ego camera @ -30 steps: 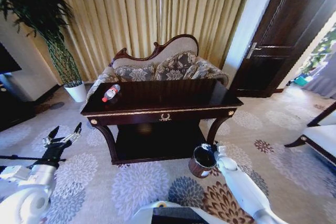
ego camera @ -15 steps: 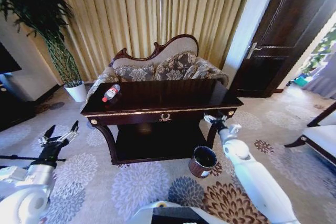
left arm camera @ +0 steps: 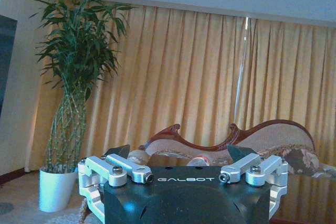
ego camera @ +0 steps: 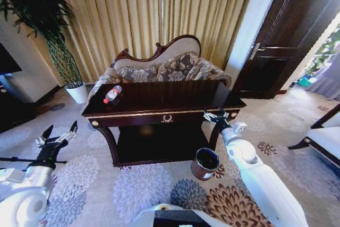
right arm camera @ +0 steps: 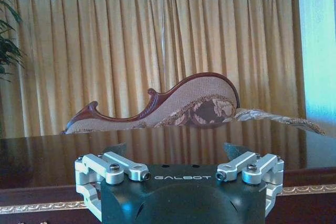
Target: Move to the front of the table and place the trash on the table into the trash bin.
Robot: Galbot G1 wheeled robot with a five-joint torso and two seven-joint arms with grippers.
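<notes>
The dark glossy table [ego camera: 175, 97] with gold trim stands straight ahead, in front of the sofa. A clear plastic bottle with a red label [ego camera: 112, 94] lies on the table's left end; its cap end [left arm camera: 198, 159] peeks up between the left gripper's fingers in the left wrist view. The reddish-brown trash bin [ego camera: 205, 163] sits on the carpet by the table's front right leg. My right gripper [ego camera: 217, 114] is open, raised at the table's front right edge above the bin; it [right arm camera: 176, 149] faces across the tabletop [right arm camera: 47, 156]. My left gripper [ego camera: 58, 133] hangs open, higher than the table top and left of the table.
A floral sofa [ego camera: 164, 67] backs the table, before gold curtains [ego camera: 138, 14]. A tall plant in a white pot [ego camera: 78, 93] stands at the left. A dark door [ego camera: 289, 41] is at the right, and a white seat [ego camera: 326, 139] at the far right edge.
My right arm has risen from beside the trash bin to the table's front right edge. The left gripper has risen slightly. Table, bottle and bin stay put.
</notes>
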